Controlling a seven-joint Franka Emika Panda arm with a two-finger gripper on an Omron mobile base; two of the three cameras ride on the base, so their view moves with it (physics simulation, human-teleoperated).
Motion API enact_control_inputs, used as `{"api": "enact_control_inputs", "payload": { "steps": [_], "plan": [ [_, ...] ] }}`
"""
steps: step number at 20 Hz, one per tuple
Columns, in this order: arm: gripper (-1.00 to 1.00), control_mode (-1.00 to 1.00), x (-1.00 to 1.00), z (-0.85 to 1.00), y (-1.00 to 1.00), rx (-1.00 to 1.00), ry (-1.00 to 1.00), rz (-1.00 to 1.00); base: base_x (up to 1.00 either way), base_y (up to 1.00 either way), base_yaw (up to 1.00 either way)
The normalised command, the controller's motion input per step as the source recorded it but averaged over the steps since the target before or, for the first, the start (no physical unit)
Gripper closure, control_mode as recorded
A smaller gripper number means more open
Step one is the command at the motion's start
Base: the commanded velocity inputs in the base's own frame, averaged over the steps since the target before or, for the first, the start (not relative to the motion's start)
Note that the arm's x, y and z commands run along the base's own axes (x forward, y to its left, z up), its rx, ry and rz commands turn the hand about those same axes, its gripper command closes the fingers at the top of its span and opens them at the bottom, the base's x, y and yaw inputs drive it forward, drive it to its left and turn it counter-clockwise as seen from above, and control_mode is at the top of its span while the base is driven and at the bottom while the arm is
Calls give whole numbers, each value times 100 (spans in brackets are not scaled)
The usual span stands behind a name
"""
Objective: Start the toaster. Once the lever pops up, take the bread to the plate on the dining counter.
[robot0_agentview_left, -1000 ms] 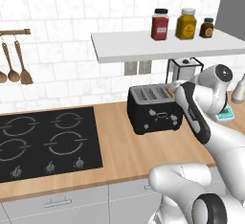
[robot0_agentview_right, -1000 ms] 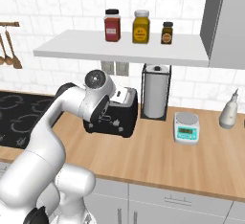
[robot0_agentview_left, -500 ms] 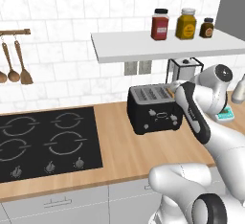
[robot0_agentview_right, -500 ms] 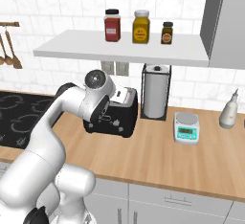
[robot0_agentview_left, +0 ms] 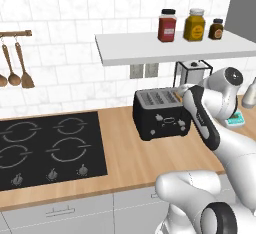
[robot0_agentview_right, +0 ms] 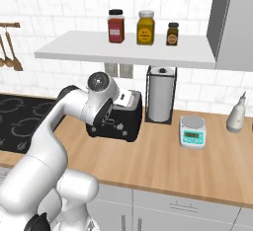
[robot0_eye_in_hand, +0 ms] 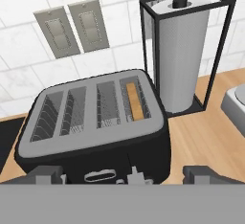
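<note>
The black four-slot toaster (robot0_eye_in_hand: 95, 122) stands on the wood-topped wall counter (robot0_agentview_left: 130, 163), close to the tiled wall. The bread (robot0_eye_in_hand: 135, 102) sits low in its rightmost slot in the hand view, showing just its brown top edge. My gripper (robot0_eye_in_hand: 127, 175) hovers above and in front of the toaster's front face, open, its two dark fingertips (robot0_eye_in_hand: 48, 175) set wide apart with nothing between them. From both base views the toaster (robot0_agentview_left: 160, 115) (robot0_agentview_right: 118, 121) is partly covered by my arm. The plate and the dining counter are out of view.
A paper towel roll in a black wire holder (robot0_eye_in_hand: 182, 50) stands just right of the toaster. Beyond it are a small kitchen scale (robot0_agentview_right: 192, 132) and a spray bottle (robot0_agentview_right: 236, 114). A black hob (robot0_agentview_left: 50, 148) lies to the left. A white shelf (robot0_agentview_left: 170, 45) with jars hangs overhead.
</note>
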Motion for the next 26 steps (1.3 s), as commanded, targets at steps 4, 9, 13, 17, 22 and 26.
{"api": "enact_control_inputs", "payload": {
  "steps": [4, 9, 13, 17, 22, 26],
  "plan": [
    [-100, -100, 0, 0, 0, 0, 0, 0, 0, 0, 0],
    [-100, -100, 0, 0, 0, 0, 0, 0, 0, 0, 0],
    [-100, -100, 0, 0, 0, 0, 0, 0, 0, 0, 0],
    [-100, -100, 0, 0, 0, 0, 0, 0, 0, 0, 0],
    [-100, -100, 0, 0, 0, 0, 0, 0, 0, 0, 0],
    [-100, -100, 0, 0, 0, 0, 0, 0, 0, 0, 0]
  ]
}}
